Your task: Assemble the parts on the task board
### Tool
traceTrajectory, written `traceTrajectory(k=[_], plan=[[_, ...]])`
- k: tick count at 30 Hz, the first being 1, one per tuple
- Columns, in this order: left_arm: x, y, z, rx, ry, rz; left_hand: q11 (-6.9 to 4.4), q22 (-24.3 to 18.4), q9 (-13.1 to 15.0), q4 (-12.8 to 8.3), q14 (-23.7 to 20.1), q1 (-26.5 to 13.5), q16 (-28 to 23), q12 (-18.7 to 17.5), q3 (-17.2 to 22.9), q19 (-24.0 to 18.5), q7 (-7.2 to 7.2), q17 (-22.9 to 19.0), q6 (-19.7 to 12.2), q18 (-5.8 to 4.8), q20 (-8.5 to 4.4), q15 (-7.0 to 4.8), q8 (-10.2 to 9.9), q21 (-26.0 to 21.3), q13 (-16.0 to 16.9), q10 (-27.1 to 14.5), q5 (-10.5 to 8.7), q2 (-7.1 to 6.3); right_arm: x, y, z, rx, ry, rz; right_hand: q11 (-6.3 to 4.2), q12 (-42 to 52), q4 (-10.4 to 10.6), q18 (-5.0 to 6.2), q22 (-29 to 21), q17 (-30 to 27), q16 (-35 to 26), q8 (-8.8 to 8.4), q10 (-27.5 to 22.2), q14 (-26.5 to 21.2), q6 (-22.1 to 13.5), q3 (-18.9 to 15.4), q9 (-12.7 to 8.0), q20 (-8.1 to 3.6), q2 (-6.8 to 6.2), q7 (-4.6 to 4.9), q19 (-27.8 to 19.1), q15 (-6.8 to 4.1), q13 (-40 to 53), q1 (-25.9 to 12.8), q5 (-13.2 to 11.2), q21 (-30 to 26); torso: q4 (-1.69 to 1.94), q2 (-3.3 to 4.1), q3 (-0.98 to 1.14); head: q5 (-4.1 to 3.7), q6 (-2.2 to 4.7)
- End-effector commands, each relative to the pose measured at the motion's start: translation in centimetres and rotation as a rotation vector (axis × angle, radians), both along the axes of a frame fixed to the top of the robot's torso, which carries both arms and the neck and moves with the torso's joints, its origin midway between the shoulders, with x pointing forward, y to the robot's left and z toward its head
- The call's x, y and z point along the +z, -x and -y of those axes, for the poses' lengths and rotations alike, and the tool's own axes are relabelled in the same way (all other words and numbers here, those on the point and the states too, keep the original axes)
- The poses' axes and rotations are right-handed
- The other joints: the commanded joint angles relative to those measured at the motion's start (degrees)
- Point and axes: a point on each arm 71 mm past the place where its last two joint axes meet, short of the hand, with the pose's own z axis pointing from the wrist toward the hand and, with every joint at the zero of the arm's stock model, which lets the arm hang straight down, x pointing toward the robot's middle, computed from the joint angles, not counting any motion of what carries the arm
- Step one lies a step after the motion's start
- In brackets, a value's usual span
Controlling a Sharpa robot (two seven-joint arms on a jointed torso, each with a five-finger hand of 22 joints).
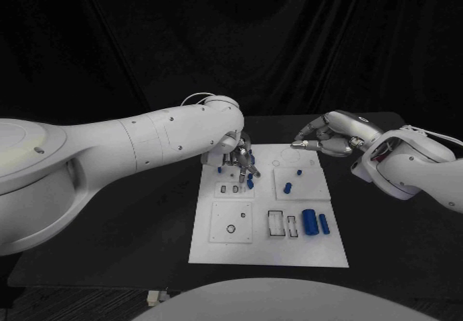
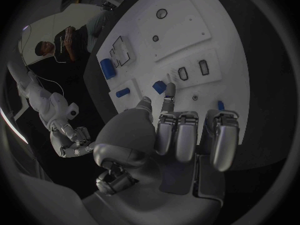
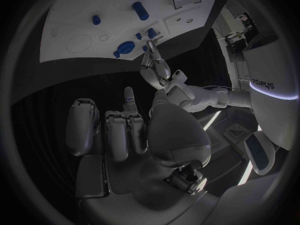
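Now our left hand (image 1: 235, 155) hovers empty over the upper left of the white board (image 1: 222, 251); we should lower it slowly and straight over a small blue part. Its long axis we cannot tell. Our right hand (image 1: 328, 142) hovers clenched, holding nothing, at the board's far edge.

- A robotics lab or test cell, by the look of it.
- Black curtain (image 1: 290, 53) hung behind a black worktop (image 1: 126, 221) (a staged backdrop).
- White task board (image 1: 265, 251) with cut-out slots, laid out as a test fixture.
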Motion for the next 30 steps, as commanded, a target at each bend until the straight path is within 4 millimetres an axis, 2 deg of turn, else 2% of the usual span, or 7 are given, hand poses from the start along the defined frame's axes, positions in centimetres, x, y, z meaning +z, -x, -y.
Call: traceTrajectory(k=[1, 30], plan=[[-0.2, 0.1, 0.2, -0.004, 0.007, -0.014, -0.34, 13.68, -0.01, -0.37, 5.96, 0.69, 0.15, 0.20, 0.14, 4.74, -0.15, 15.09, 0.19, -0.39, -0.26, -0.38, -0.43, -0.14, 15.04, 5.87, 0.37, 0.12, -0.1, 0.0, 0.1, -0.012, 0.006, -0.010, 0.45, 0.20, 0.04, -0.25, 10.72, 15.09, 0.17, -0.40, 5.87, 5.95, 0.45, -0.39, -0.06, 0.18, 0.14, 0.09, -0.47, 0.47, 15.09, 0.54, 0.29, -0.29, -0.01, 0.01, 0.01, 0.05, -0.01], [-1.4, 0.6, 0.7, -0.011, 0.010, -0.038, -0.39, 12.87, -0.11, -1.92, 5.96, 1.64, 0.15, 0.20, 1.67, 4.01, -0.18, 15.09, 0.34, -0.16, -0.38, -0.45, -1.24, -0.64, 15.04, 5.87, 0.63, 0.00, -0.2, -0.1, 0.1, -0.013, 0.011, -0.017, 0.48, 0.20, 0.07, -0.15, 10.58, 15.09, 0.17, -0.45, 5.87, 5.95, 0.47, -0.50, -0.07, 0.21, 0.17, 0.12, -0.70, 0.49, 15.09, 0.65, 0.31, -0.74, -0.01, -0.03, 0.01, 0.20, -0.01]])
